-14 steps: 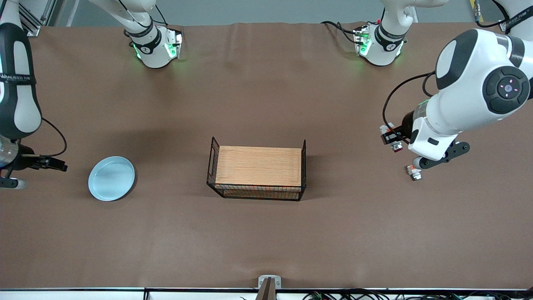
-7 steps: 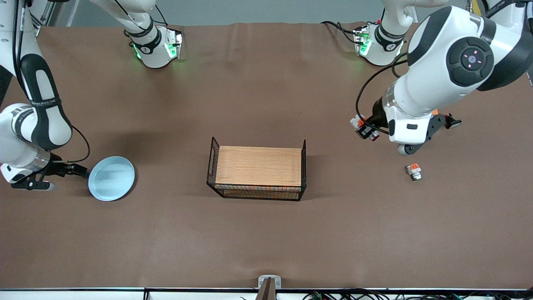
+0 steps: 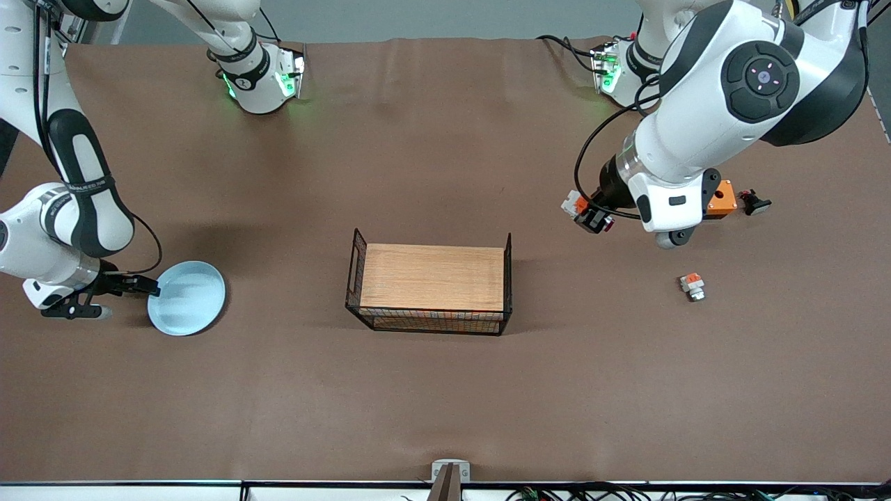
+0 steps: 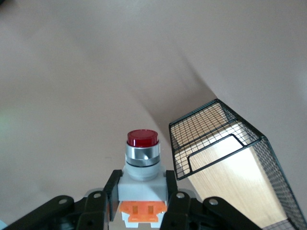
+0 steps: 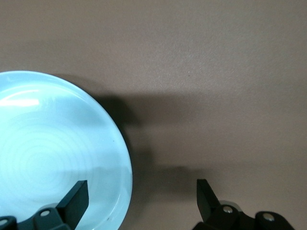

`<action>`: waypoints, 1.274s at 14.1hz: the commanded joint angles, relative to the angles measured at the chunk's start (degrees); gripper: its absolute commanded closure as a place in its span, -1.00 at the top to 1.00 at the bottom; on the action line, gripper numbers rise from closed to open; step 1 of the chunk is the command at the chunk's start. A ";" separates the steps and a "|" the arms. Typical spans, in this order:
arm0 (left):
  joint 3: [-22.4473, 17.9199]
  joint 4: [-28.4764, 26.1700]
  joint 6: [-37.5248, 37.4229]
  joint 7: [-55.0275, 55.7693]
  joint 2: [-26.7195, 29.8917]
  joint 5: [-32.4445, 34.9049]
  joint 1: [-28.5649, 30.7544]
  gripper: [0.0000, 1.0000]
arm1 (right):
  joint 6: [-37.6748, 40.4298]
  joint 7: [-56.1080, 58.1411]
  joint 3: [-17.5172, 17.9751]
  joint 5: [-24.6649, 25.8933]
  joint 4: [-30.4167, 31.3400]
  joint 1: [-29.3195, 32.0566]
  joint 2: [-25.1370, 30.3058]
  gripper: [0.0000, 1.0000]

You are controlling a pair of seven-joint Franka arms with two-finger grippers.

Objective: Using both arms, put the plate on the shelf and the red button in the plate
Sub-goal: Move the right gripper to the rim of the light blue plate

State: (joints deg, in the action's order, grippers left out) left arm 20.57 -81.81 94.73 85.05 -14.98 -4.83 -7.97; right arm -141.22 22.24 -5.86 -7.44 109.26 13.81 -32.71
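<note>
The pale blue plate [image 3: 186,298] [image 5: 48,153] lies on the brown table toward the right arm's end. My right gripper [image 3: 150,287] [image 5: 142,192] stands open at the plate's rim on that end. One finger is over the plate's inside and the other over the bare table. The red button [image 3: 588,214] [image 4: 142,158] has a white body, an orange block and a dark red cap. My left gripper [image 3: 592,217] [image 4: 142,191] is shut on the white body, cap pointing away from the wrist. It hangs over the table between the rack and the orange box.
A black wire rack with a wooden top [image 3: 431,285] [image 4: 230,167] stands mid-table. Toward the left arm's end lie an orange square box [image 3: 722,198], a small black part [image 3: 755,203] and a white-and-orange part with a silvery tip [image 3: 692,286].
My left arm has carried the red button up and toward the rack. My right gripper has slid in from the table's end until its open jaws straddle the plate's rim.
</note>
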 commanded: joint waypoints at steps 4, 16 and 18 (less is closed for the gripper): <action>1.31 0.25 0.72 11.27 0.22 0.00 -0.98 -0.45 | -1.52 1.93 1.03 -3.11 -0.01 1.75 -2.00 0.91; 0.88 0.07 2.13 12.59 -0.31 -0.26 -0.64 -0.45 | -0.73 1.75 0.94 -3.11 -0.10 1.22 -2.09 -0.32; 0.79 0.07 2.13 12.68 -0.31 0.00 -0.73 -0.44 | -0.64 1.58 0.94 -3.11 -0.10 1.22 -2.00 -0.51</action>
State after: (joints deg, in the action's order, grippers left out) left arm 21.36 -81.84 96.46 96.89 -15.36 -4.84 -8.78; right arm -142.09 22.74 -5.39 -9.39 109.04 14.32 -34.70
